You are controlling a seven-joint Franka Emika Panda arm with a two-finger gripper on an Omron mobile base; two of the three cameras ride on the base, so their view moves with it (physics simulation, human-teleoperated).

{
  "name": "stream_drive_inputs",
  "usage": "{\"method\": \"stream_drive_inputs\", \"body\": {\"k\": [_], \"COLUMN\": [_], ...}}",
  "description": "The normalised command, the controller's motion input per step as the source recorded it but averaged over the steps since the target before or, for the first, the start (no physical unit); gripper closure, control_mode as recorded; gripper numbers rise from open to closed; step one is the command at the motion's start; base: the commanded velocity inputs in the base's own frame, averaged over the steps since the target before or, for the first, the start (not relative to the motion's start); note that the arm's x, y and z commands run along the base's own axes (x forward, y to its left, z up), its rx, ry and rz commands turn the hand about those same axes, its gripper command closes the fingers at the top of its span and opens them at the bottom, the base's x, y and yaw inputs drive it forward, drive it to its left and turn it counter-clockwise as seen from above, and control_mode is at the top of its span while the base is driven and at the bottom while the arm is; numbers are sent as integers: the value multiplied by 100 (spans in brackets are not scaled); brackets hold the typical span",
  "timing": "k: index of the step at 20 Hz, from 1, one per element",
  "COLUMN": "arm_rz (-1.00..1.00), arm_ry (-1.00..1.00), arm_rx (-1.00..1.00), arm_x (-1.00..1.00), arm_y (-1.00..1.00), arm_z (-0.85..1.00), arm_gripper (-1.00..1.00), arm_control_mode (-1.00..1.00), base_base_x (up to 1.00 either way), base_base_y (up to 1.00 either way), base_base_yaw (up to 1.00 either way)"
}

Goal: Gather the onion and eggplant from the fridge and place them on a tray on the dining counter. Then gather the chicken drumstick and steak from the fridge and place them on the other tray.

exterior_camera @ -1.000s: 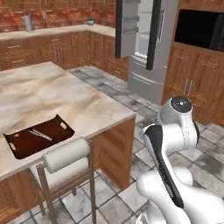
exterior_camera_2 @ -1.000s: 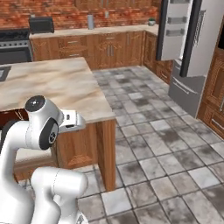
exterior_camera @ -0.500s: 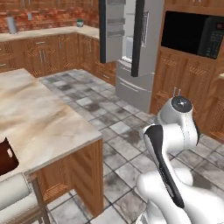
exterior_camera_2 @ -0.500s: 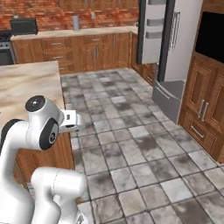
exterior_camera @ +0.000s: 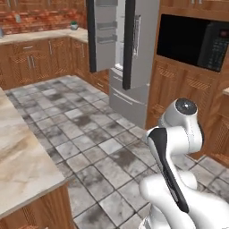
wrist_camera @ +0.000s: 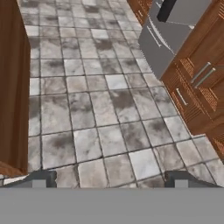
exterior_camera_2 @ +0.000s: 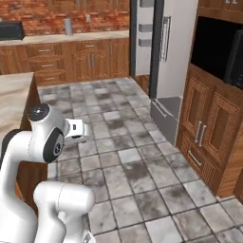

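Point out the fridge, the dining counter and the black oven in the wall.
fridge (exterior_camera: 142, 53): left base view, on the closed right-hand door.
dining counter (exterior_camera: 18, 156): left base view, on the bare marbled stone top.
oven (exterior_camera: 192, 41): left base view, on its dark glass front.

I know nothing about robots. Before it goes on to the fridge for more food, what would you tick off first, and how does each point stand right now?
1. Fridge door open: ok, both upper doors stand swung out.
2. Path to the fridge: ok, the tiled floor between robot and fridge looks bare.
3. End effector open and holding nothing: ok, the fingertips stand wide apart with only floor between them.
4. Clear of the dining counter: ok, its corner lies off to the left.
5. Chicken drumstick and steak located: cannot tell, the fridge interior is too hidden from here.
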Motion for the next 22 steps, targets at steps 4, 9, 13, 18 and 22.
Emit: {"method": "stream_drive_inputs", "body": {"k": [4,9,13,18,22], "arm_rz": [0,0,0,0,0], "arm_ry": [0,0,0,0,0], "arm_rx": [0,0,0,0,0], "arm_x": [0,0,0,0,0], "arm_y": [0,0,0,0,0], "arm_z": [0,0,0,0,0], "arm_gripper": [-100,-100,-100,-100,-100], "arm_control_mode": [100,100,100,100,100], "base_base_x": [100,100,100,100,100], "base_base_y": [-8,1,-18,7,18], "base_base_yaw": [0,-4,0,-1,-10]}}
